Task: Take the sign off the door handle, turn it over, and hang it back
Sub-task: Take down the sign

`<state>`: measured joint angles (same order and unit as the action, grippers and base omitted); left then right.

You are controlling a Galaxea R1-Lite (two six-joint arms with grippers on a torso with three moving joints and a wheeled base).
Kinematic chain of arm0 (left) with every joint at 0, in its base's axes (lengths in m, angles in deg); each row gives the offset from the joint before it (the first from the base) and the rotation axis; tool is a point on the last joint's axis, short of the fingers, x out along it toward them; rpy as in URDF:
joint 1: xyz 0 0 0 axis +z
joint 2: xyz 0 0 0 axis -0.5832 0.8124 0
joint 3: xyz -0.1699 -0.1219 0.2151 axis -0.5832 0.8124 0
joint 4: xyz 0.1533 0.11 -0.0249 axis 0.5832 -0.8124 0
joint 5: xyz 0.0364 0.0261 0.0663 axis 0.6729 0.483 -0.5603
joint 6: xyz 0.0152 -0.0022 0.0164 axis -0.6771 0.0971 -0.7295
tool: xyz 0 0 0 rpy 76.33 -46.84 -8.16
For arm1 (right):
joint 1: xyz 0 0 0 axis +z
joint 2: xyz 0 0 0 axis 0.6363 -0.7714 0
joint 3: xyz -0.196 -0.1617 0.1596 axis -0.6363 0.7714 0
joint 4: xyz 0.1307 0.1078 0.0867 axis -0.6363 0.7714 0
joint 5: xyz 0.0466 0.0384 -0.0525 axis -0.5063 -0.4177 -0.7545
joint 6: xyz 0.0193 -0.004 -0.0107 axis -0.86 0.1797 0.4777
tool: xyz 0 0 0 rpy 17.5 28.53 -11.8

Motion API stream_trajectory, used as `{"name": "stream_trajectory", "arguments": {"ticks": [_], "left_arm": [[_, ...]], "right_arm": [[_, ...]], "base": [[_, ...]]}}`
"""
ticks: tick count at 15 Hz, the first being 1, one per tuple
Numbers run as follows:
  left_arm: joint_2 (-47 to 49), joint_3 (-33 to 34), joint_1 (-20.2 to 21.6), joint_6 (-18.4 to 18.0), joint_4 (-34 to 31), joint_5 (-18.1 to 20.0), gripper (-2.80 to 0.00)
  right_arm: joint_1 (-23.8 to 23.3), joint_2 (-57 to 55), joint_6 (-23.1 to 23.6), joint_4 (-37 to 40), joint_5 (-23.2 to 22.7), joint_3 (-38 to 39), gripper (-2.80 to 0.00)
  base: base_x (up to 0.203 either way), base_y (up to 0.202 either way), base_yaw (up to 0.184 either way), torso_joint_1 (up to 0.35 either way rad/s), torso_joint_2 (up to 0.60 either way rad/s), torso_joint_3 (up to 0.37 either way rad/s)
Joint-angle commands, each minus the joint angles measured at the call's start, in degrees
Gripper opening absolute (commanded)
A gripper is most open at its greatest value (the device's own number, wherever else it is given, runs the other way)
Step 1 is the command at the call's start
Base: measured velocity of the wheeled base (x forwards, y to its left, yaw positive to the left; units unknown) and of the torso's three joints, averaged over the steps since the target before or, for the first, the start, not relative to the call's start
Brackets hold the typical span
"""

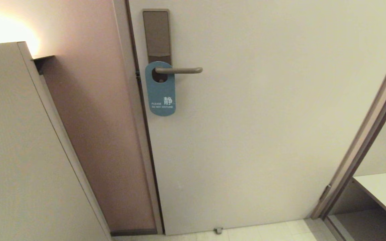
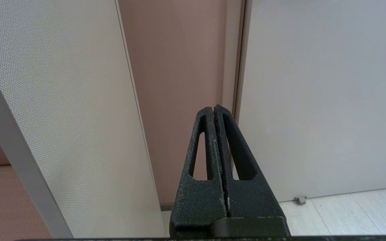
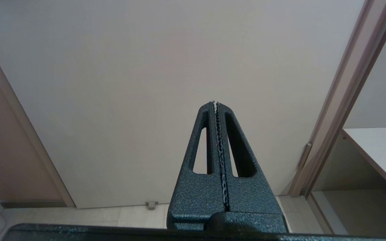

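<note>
The sign (image 1: pixel 160 95) hangs on the door handle (image 1: pixel 179 70) with its teal "PLEASE DO NOT DISTURB" side facing me, flat against the white door. The handle is a slim bronze-grey lever pointing right from a tall backplate (image 1: pixel 156 33). Neither arm shows in the head view. My left gripper (image 2: pixel 214 108) is shut and empty, low down and pointing at the door's left edge. My right gripper (image 3: pixel 215 103) is shut and empty, low down and pointing at the lower door. The sign and handle are out of both wrist views.
A pale cabinet panel (image 1: pixel 18 150) stands close on the left, with a pinkish wall (image 1: pixel 92 117) beside the door frame. A second door frame (image 1: pixel 367 134) and a white shelf (image 1: pixel 385 190) are on the right. A small door stop (image 1: pixel 217 230) sits on the floor.
</note>
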<state>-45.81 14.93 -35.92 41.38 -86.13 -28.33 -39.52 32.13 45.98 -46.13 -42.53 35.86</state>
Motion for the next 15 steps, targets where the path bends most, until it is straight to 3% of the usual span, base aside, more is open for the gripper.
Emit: {"name": "stream_trajectory", "arguments": {"ticks": [1,15], "left_arm": [[0.0,0.0,0.0,0.0,0.0,0.0,-2.8],[0.0,0.0,0.0,-0.4,-0.1,0.1,-2.8]], "right_arm": [[0.0,0.0,0.0,0.0,0.0,0.0,-2.8],[0.0,0.0,0.0,0.0,0.0,0.0,-2.8]], "base": [[0.0,0.0,0.0,0.0,0.0,0.0],[0.0,0.0,0.0,0.0,0.0,0.0]]}}
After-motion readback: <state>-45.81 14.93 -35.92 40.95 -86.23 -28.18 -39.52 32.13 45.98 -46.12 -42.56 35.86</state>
